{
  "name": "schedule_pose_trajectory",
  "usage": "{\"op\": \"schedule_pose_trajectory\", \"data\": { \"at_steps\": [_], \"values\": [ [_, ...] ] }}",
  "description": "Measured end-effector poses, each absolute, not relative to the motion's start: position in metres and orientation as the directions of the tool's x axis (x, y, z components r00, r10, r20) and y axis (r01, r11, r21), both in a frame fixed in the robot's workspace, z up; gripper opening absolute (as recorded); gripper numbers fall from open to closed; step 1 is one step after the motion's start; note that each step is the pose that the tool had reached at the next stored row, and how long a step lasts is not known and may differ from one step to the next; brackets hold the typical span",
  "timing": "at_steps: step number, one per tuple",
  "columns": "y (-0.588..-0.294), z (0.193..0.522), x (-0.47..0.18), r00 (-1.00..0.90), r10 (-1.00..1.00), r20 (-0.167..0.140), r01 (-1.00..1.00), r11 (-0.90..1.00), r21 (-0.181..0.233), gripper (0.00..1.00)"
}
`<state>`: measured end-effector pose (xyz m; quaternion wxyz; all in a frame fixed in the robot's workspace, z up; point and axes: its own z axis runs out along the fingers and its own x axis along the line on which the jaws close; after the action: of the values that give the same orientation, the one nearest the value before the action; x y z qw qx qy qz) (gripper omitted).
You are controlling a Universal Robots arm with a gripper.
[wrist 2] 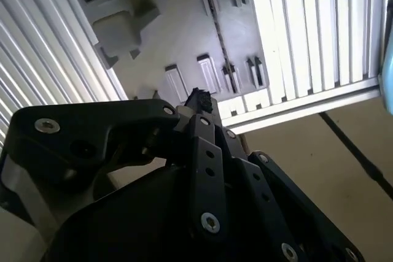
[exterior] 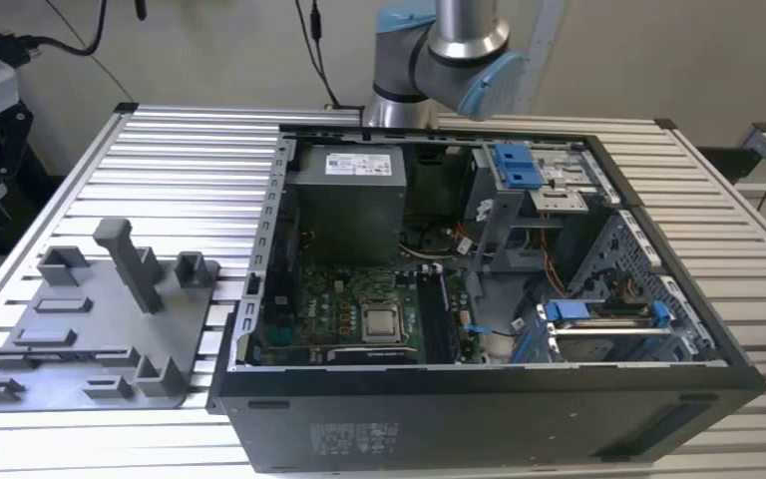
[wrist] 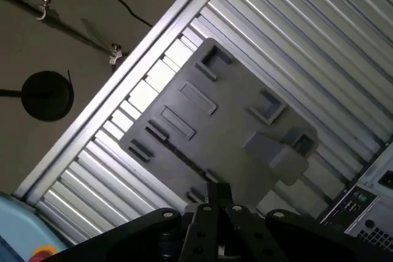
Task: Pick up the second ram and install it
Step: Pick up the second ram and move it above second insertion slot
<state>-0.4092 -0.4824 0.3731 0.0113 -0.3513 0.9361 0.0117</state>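
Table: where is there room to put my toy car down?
The slatted table is bare beyond the grey tray, up to the far edge, and in a strip to the exterior view's right of the computer case. It is crowded on the tray, with its upright posts, and inside the case, full of boards and cables.

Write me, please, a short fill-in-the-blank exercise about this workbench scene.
1. The grey tray sits at the exterior view's ___ of the open computer case.
2. In both wrist views the pincer is aimed at the grey ___, not at the case.
3. The arm behind the case has a joint cap coloured light ___.

Missing words: left; tray; blue.
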Motion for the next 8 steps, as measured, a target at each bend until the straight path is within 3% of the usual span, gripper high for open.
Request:
{"op": "schedule_pose_trajectory", "data": {
  "at_steps": [8],
  "values": [
    [-0.4824,0.3700,-0.4130,-0.692,-0.722,-0.025,-0.722,0.692,0.015,0.11]
  ]
}}
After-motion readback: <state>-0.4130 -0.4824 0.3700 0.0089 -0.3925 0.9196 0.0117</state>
